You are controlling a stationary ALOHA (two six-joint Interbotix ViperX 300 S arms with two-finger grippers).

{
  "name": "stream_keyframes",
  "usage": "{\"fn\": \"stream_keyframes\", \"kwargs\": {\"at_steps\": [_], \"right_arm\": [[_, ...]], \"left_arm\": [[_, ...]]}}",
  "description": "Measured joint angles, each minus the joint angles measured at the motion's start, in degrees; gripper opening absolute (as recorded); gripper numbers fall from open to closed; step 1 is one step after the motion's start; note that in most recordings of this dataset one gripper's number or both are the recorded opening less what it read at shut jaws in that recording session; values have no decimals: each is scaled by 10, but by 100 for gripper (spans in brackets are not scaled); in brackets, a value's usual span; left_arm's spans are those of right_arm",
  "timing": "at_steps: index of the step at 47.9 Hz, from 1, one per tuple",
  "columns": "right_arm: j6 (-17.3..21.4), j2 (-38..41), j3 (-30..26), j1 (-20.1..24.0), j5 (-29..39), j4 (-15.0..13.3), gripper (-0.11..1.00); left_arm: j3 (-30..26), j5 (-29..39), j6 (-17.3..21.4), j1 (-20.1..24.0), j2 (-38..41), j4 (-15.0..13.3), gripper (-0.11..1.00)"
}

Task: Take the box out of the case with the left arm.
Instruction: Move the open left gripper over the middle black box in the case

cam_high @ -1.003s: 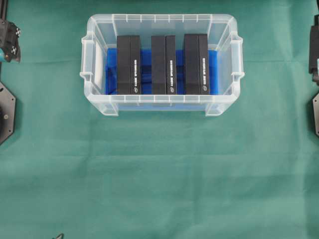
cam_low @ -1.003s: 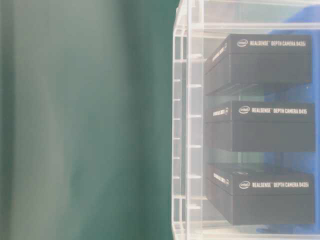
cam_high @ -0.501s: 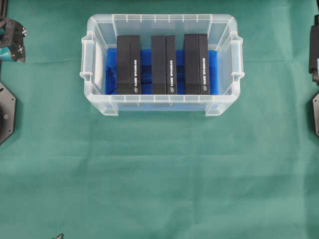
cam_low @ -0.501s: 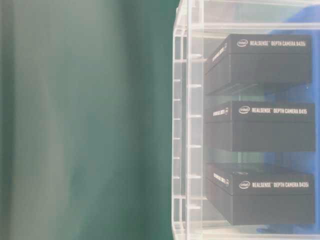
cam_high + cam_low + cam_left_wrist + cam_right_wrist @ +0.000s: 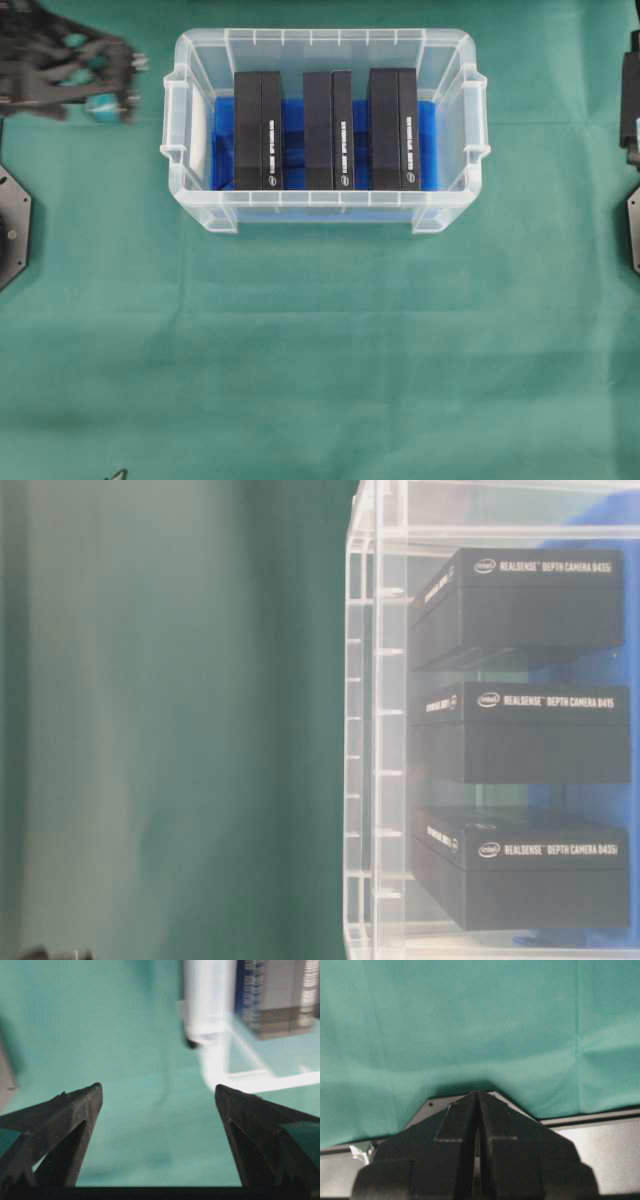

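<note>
A: What is showing, left to right?

B: In the overhead view's upper left, the left end effector [image 5: 95, 75] is hanging blurred just beside the case [image 5: 200, 205], fingers spread wide and empty. Three black boxes are standing inside; the leftmost box [image 5: 258, 128] sits nearest. The right end effector [image 5: 477, 1105], at the far right, is pinched closed.

A: Which step?

B: Likely the approach. Next it probably needs to clear the rim and descend over a box.

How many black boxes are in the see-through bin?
3, standing side by side in the case: left box, middle box, right box. None looks hidden.
</note>
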Motion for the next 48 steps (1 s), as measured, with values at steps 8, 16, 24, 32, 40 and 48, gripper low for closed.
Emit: {"fn": "stream_keyframes", "kwargs": {"at_steps": [8,16,24,32,40,48], "right_arm": [[0,0,0,0,0,-1,0],[0,0,0,0,1,0,0],[0,-4,0,0,5,-1,0],[0,-9,0,0,11,-1,0],[0,-15,0,0,12,-1,0],[0,-19,0,0,12,-1,0]], "left_arm": [[-73,-1,-12,-17,71,1,98],[-153,0,-23,-25,144,1,98],[-229,0,-25,-32,213,2,98],[-292,1,-25,-39,275,2,98],[-334,4,-29,-40,312,3,98],[-361,11,-33,-40,336,5,98]]}}
